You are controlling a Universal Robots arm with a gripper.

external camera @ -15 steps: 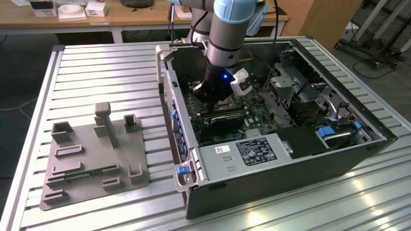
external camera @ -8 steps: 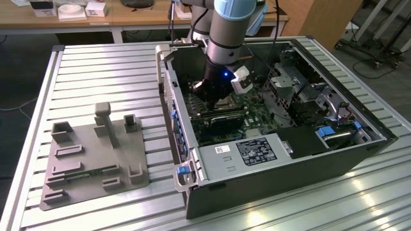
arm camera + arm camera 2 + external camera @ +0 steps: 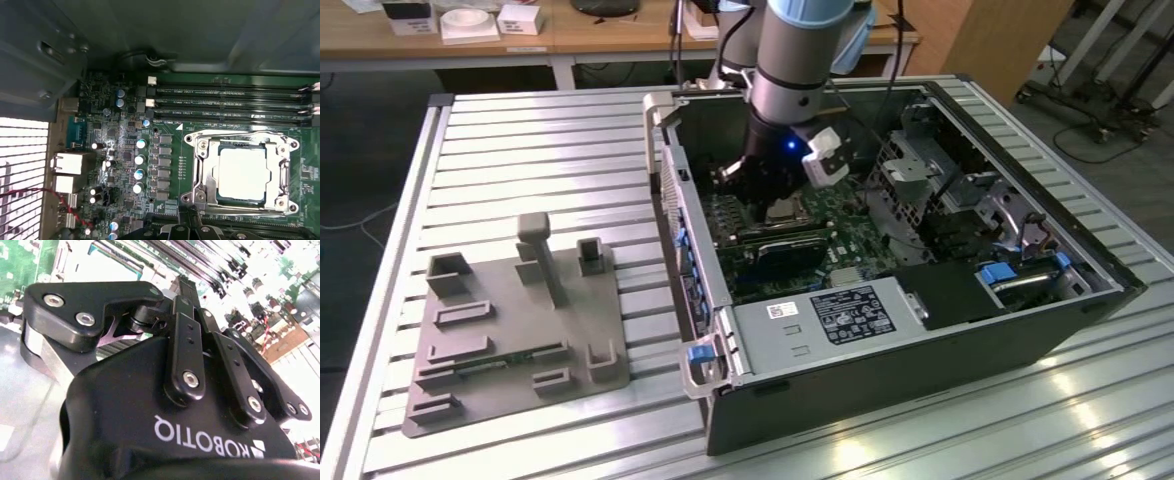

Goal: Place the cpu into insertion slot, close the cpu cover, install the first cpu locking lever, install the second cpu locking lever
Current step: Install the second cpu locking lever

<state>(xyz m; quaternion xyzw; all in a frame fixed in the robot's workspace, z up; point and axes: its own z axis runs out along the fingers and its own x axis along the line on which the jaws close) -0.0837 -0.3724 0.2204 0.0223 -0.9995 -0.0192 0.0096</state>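
One small flat square cpu with a pale silver-grey metal top (image 3: 243,172) lies face up in the insertion slot, a square socket on the green circuit board (image 3: 175,160), its edges running parallel to the socket's sides. The cpu cover, a thin silver metal frame plate with a square central opening (image 3: 242,141), lies flat over the chip's edges, so the lid is down. Four long narrow black memory slots (image 3: 225,103) run alongside one side of the socket, and a column of silver-topped capacitors (image 3: 140,165) stands near another side.

In the exterior view the black gripper (image 3: 761,180) hangs inside the open dark grey computer case (image 3: 907,370), directly above the socket (image 3: 787,212). Its fingers are together. A grey moulded fixture tray (image 3: 520,330) rests on the ribbed metal table (image 3: 520,140), towards the exterior view's left of the case.
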